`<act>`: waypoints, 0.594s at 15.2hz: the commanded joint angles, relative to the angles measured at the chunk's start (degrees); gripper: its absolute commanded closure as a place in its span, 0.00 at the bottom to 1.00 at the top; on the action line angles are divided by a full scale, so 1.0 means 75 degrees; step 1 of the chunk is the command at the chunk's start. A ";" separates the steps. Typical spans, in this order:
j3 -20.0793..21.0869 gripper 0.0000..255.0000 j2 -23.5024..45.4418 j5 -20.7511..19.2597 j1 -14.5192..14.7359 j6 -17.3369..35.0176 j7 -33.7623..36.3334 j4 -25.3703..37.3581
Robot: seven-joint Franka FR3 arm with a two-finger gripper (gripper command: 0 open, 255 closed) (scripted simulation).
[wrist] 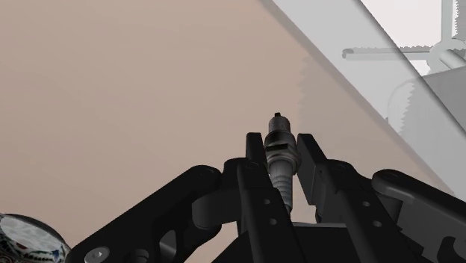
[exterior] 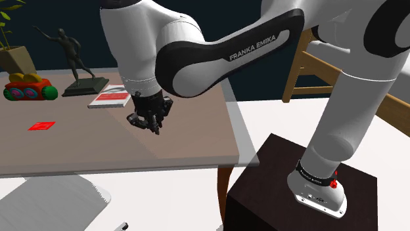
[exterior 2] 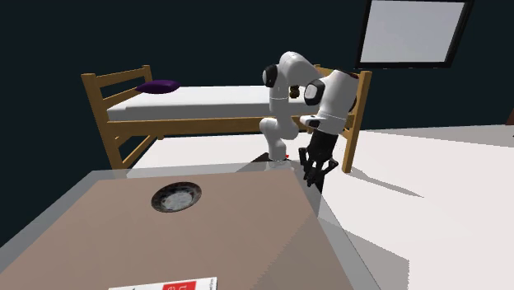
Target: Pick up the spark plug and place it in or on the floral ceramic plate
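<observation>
My black gripper (wrist: 281, 140) is shut on a small metal spark plug (wrist: 281, 158), which stands upright between the two fingers with its tip poking out past them. The gripper (exterior: 152, 123) hangs tilted a little above the brown table (exterior: 85, 147), right of the table's middle in the shoulder view. In the second exterior view the gripper (exterior 2: 313, 175) is over the table's far right corner. The round patterned plate (exterior 2: 175, 197) lies on the table, to the left of the gripper there. Its rim (wrist: 26, 237) shows beside the hand in the wrist view.
At the table's back stand a dark statuette (exterior: 77, 58), a red and green toy (exterior: 27, 87), a flat book (exterior: 110, 98) and a potted plant (exterior: 12, 46). A red card (exterior: 42, 125) lies nearer. A wooden bed (exterior 2: 206, 107) stands behind the arm.
</observation>
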 commanded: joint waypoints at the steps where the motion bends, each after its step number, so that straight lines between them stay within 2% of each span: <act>1: -0.0008 1.00 -0.0057 0.0066 -0.0018 -0.0164 -0.0096 0.0142; 4: 0.0001 1.00 -0.0067 0.0100 -0.0010 -0.0449 -0.0176 0.0431; 9: -0.0501 1.00 -0.0494 0.0502 -0.0568 -0.0028 -0.1248 0.0018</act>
